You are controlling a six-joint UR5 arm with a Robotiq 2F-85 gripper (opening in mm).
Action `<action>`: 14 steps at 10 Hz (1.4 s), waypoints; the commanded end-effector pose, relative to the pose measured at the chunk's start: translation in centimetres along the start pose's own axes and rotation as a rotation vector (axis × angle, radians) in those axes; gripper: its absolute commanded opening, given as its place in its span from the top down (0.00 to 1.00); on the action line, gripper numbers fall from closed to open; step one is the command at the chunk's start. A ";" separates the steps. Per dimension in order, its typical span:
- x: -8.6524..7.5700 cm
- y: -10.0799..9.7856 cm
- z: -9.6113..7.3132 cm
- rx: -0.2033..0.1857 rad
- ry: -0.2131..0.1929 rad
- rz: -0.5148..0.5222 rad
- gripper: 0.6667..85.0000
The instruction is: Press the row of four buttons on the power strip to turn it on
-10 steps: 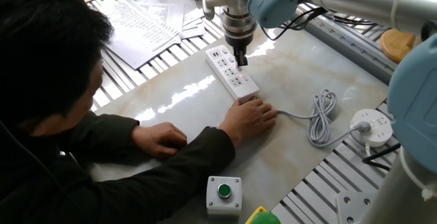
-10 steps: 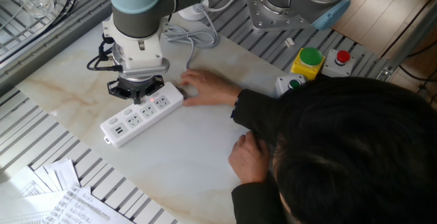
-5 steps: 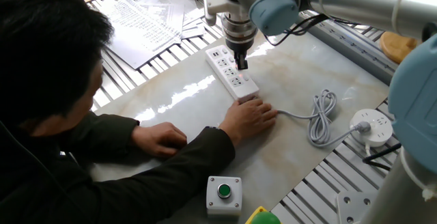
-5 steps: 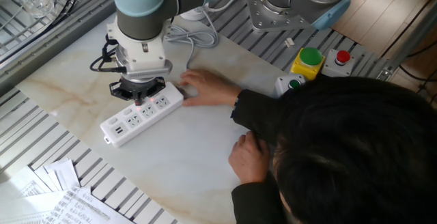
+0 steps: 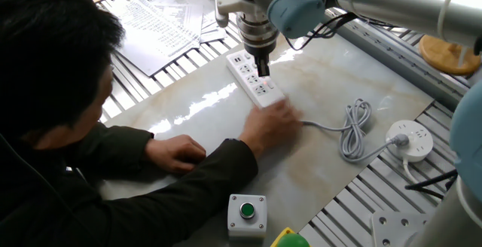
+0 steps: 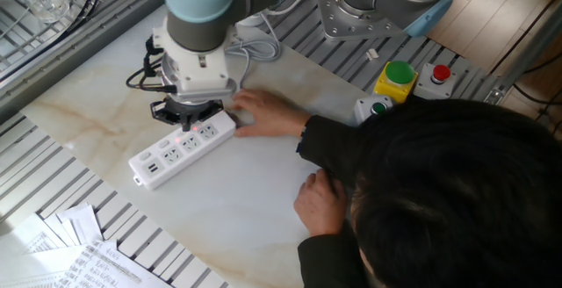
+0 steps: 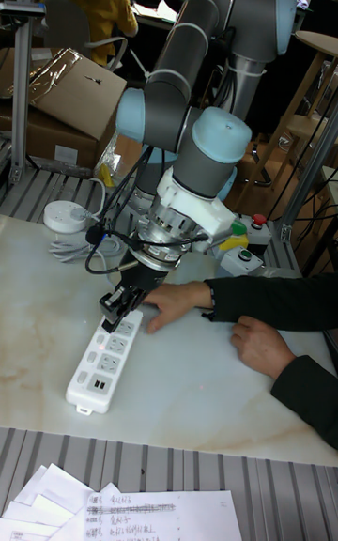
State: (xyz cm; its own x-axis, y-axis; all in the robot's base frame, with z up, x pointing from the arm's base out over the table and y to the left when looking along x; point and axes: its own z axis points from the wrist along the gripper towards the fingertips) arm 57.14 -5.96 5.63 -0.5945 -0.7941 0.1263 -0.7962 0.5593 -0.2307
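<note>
The white power strip (image 5: 252, 77) lies slantwise on the marble table (image 5: 196, 111); it also shows in the other fixed view (image 6: 176, 150) and the tall view (image 7: 103, 363). Small red-lit buttons (image 6: 200, 131) run along its long edge, partly hidden by the tool. My gripper (image 5: 263, 69) points straight down with its dark fingers together, their tips at the button row near the strip's middle (image 6: 186, 127) (image 7: 115, 314). A person's hand (image 5: 276, 120) rests on the cord end of the strip.
The grey cord (image 5: 354, 130) coils to a round white socket disc (image 5: 410, 138). A green push-button box (image 5: 247, 211) sits at the near edge, and papers (image 5: 162, 21) lie at the far left. The person's other hand (image 5: 177, 150) rests on the table.
My wrist has shifted a little along the strip while the fingertips stay at the button row. The person's hand at the cord end has moved slightly and is blurred now.
</note>
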 end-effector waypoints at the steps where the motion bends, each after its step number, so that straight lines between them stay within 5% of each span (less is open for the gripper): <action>1: -0.9 -2.7 0.3 0.049 -0.031 -0.036 1.00; 4: -0.4 -4.3 0.6 0.075 -0.025 -0.066 1.00; 6: -0.7 -2.9 1.1 0.027 -0.032 -0.033 1.00; 10: -1.0 -2.8 2.3 0.048 -0.026 -0.035 1.00; 14: -1.0 -1.4 4.4 0.025 -0.049 -0.023 1.00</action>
State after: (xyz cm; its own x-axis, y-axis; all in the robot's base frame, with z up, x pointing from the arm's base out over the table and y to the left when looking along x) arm 59.76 -7.21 2.79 -0.5595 -0.8222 0.1048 -0.8129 0.5196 -0.2633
